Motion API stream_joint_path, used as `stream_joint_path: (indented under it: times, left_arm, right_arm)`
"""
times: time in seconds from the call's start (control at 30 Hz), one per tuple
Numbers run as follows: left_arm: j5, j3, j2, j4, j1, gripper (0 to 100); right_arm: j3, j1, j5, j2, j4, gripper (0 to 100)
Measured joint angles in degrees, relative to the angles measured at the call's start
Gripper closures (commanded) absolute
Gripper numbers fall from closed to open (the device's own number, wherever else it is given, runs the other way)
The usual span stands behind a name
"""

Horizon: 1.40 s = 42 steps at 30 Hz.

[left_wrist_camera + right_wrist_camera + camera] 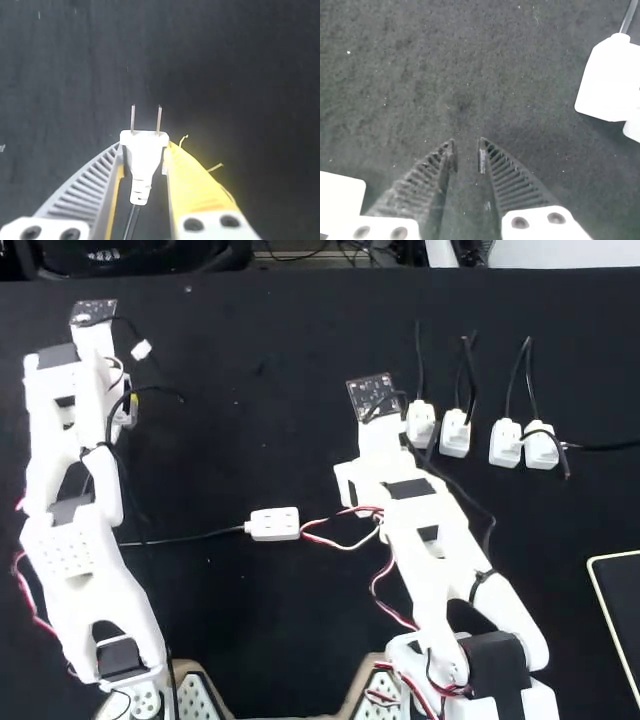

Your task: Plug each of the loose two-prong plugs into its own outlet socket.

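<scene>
White plastic left arm (75, 540) at 8 o'clock and right arm (430, 540) at 5 o'clock carry black servos and red-white wires; left gripper (144, 145) has one yellow-taped finger, one grey ribbed.

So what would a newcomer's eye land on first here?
The white two-prong plug clamped in the left hand, its prongs pointing out over the black table. Next, the row of four white corded pieces toward the table's far right side, and the white outlet block lying mid-table.
</scene>
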Motion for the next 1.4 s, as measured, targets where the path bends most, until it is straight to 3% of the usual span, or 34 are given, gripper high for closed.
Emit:
stream_joint_path:
  times: [0.27,0.47,0.63,1.07,1.27,1.4]
  left_arm:
    - [9.2,0.0,-13.5,17.1,2.9,97]
    - [10.8,8.2,-26.5,19.5,9.2,97]
    - [13.0,25.7,-41.3,10.5,15.6,97]
    - [13.5,77.2,-80.2,-25.9,28.7,97]
    - [13.5,86.3,-82.9,-31.4,37.2,97]
    - [13.5,87.5,-83.0,-32.2,43.0,97]
  right_arm:
    - [0.0,0.0,0.0,0.0,0.0,93.5]
    - [0.0,0.0,0.0,0.0,0.0,93.5]
    - [0.0,0.0,0.0,0.0,0.0,93.5]
    - [0.3,-2.4,0.0,0.0,0.0,93.7]
    - [0.4,1.1,-0.7,-2.4,0.0,93.8]
    - [0.4,5.0,-7.5,-7.1,2.5,93.6]
